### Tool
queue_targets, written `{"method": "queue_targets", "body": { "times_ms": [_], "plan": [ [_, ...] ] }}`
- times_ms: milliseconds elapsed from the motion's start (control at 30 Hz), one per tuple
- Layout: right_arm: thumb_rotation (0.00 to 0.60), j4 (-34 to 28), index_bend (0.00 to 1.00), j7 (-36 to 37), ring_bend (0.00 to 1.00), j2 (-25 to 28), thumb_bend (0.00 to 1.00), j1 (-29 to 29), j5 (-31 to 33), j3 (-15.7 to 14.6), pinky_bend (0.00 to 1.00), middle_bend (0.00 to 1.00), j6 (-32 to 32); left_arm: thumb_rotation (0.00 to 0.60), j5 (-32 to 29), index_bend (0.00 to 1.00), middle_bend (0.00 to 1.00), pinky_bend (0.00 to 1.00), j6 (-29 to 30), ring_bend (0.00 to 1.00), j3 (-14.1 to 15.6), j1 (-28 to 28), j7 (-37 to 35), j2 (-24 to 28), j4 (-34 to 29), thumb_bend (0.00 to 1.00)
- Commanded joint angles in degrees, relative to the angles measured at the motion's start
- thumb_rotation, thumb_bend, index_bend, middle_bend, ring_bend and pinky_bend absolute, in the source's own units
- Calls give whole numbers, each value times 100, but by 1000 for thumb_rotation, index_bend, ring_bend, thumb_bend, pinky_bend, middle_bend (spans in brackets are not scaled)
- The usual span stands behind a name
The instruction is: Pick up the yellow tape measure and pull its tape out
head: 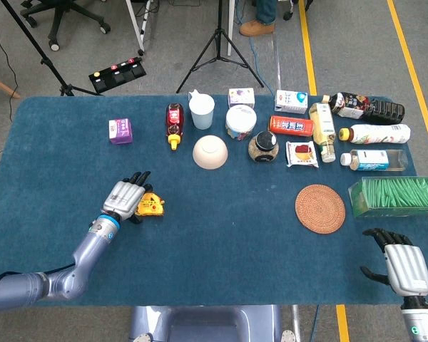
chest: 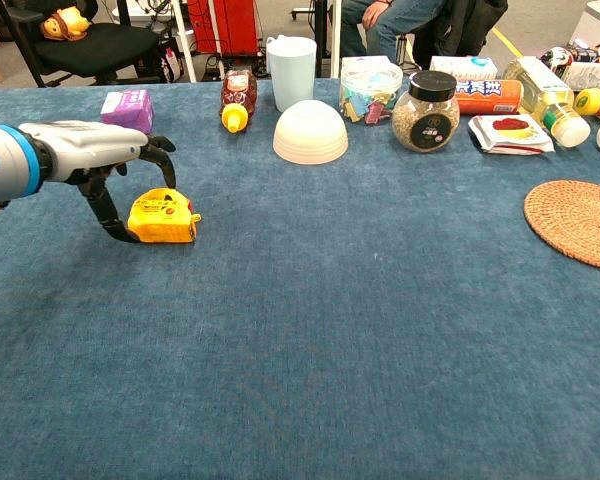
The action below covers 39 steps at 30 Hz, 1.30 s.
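Resting flat on the blue tabletop [chest: 310,330] at the left of the frame, the yellow tape measure [chest: 163,216] could skid away if the fingers close unevenly, since nothing braces its far side. The left hand [chest: 100,160] arches over it from the left, fingers spread and curved down, thumb tip beside its left end, grasping nothing yet. The right hand [head: 403,263], lower right in the head view, lies released, well apart.

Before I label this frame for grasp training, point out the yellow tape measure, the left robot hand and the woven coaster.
yellow tape measure [chest: 163,216], chest view, front face of its case.
left robot hand [chest: 90,150], chest view, back of the hand.
woven coaster [head: 320,209], head view, centre of the disc.
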Motion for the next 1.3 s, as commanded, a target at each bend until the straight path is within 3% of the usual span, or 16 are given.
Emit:
{"method": "queue_targets", "body": {
  "times_ms": [33,533,733,967,1300],
  "plan": [
    [600,-1,283,2,320,12,153,-19,21,-2,292,310,8,600,12,239,5,209,-70,9,-63,-78,-57,-159,148,141],
    [600,-47,283,-37,319,42,151,-79,61,1,291,310,46,600,115,331,116,279,-239,123,-142,-85,-478,-332,469,201],
    [600,-93,284,-74,318,59,152,-83,66,9,292,310,45,600,414,513,311,522,-297,349,-202,-7,-872,-411,591,325],
    [600,-123,284,-73,318,55,151,-69,46,21,300,310,37,600,696,610,424,602,-258,436,-213,38,-1035,-370,611,392],
    [600,-253,283,149,318,19,151,48,-127,83,345,310,21,600,1316,616,432,592,-634,440,-163,-145,-996,522,125,400]
  ]
}}
